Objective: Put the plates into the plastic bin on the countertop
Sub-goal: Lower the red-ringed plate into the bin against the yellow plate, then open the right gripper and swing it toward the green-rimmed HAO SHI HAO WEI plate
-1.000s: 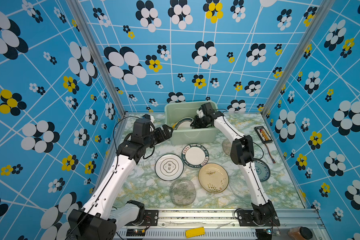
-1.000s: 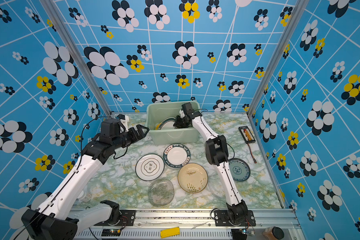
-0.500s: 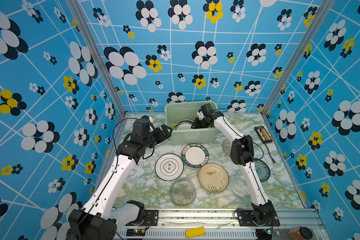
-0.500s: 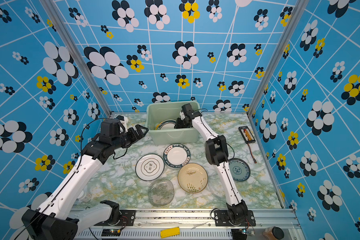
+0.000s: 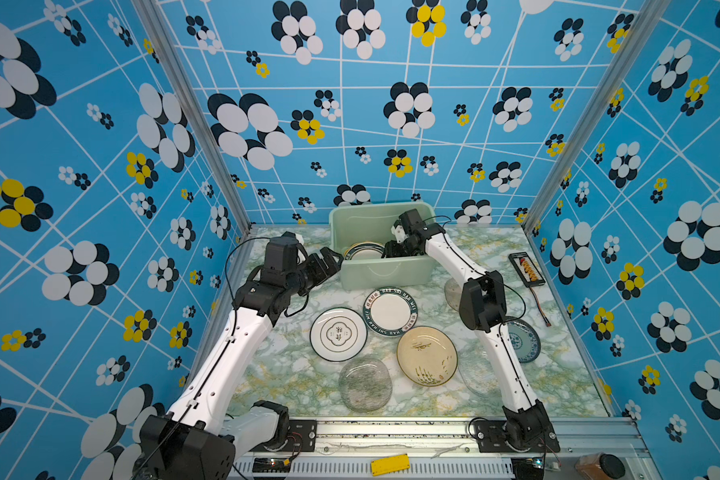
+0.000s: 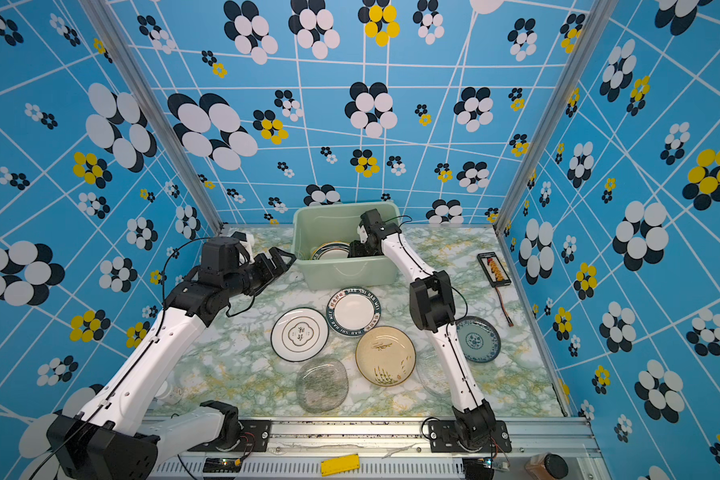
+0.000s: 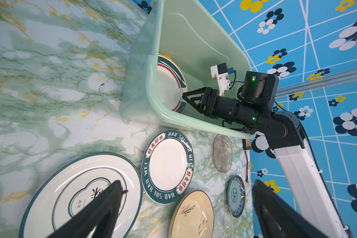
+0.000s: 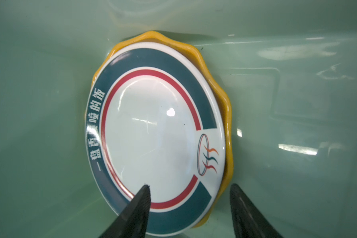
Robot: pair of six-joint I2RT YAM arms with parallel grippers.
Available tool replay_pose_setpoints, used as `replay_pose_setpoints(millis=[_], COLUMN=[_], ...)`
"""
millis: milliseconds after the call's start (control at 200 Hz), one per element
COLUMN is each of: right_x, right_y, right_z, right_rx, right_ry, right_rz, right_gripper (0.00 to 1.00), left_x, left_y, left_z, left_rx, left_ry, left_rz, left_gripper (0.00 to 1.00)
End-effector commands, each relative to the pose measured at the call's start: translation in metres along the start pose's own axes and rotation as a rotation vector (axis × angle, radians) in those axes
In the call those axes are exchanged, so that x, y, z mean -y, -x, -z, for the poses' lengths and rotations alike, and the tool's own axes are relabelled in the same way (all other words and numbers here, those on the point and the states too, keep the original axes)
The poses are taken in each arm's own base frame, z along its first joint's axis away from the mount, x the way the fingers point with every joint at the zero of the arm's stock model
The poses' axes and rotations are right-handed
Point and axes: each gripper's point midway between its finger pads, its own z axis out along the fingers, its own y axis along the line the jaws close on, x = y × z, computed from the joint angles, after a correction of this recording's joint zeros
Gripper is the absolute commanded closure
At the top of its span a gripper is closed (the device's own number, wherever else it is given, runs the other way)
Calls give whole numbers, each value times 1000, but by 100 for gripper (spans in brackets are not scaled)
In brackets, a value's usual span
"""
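Right gripper (image 8: 190,186) has let go since a second ago: its jaws are now parted with nothing between them, tips low inside the plastic bin (image 5: 385,272), upper centre in both top views. The white plate (image 8: 152,134) has a teal band, a red ring, Chinese characters and a flame-like logo. It rests on a scalloped yellow plate (image 8: 223,99) in the bin. Left gripper (image 5: 331,259) is spread wide and empty, just left of the bin. On the table (image 5: 283,365), centre frame: a teal-rimmed plate (image 5: 390,311) reading "HAO SHI HAO WEI" and a beige grass plate (image 5: 426,355).
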Motion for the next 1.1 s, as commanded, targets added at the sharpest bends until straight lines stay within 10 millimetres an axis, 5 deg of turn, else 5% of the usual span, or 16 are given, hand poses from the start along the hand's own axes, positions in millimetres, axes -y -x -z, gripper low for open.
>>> replay_pose_setpoints(millis=[0,135,295,520,560,590,815,1094], right_x=[2,-8,-38,-75,-76,-83,-96,-85], right_y=[-5,9,38,59,56,55,11,-78], right_z=[9,36,97,197,202,228,284,297], right_rx=[-14,37,165,327,322,353,326,360], right_ry=[-56,-55,-2,56,56,69,145,339], right_rz=[54,84,123,134,128,131,74,-120], right_gripper=[30,18,1,1,1,1,1,5], left_x=[-4,-1,6,19,20,23,30,29], left_y=[2,8,7,-9,-13,-16,-51,-93], left_z=[-3,2,14,45,51,56,75,58], left_rx=[3,19,23,-24,-36,-45,-197,-358], left_ry=[-11,-22,-40,-83,-86,-96,-152,-142], left_rz=[35,33,-1,-113,-135,-154,-249,-314], left_gripper=[1,1,1,1,1,1,1,1])
